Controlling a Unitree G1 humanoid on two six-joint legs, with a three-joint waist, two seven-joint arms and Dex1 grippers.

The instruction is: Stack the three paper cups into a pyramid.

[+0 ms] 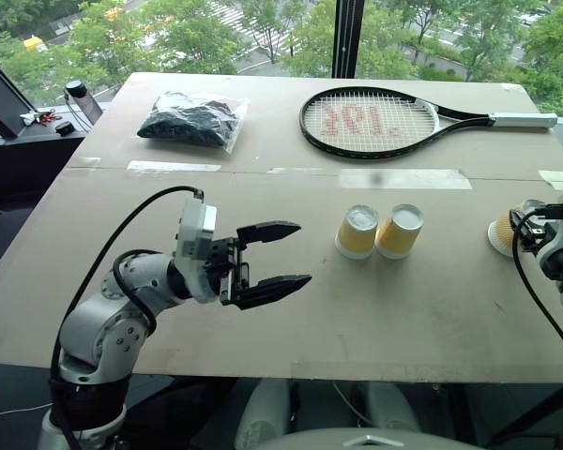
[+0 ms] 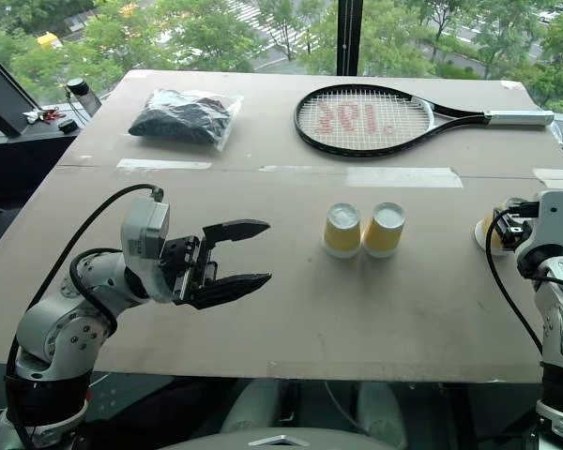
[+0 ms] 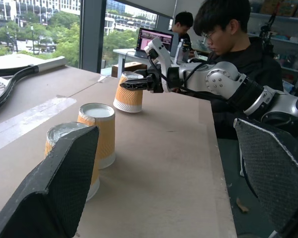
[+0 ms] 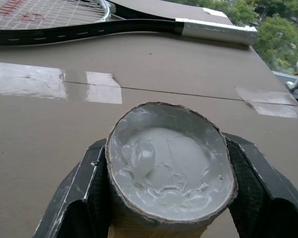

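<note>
Two yellow-orange paper cups (image 1: 357,232) (image 1: 400,231) stand upside down, side by side and touching, in the middle of the table (image 1: 291,337). The third paper cup (image 4: 169,163) stands upside down near the table's right edge, and its rim looks pressed slightly oval. My right gripper (image 3: 128,84) is shut on it, one black finger on each side of its upper wall. To the left of the pair, my left gripper (image 1: 304,252) hovers open above the table, pointing toward them with nothing between its fingers.
A tennis racket (image 1: 375,122) lies at the back right and a clear bag of dark material (image 1: 192,120) at the back left. Tape strips (image 1: 403,178) cross the table's middle seam. A person (image 3: 238,44) sits beyond the right edge, near a laptop (image 3: 156,39).
</note>
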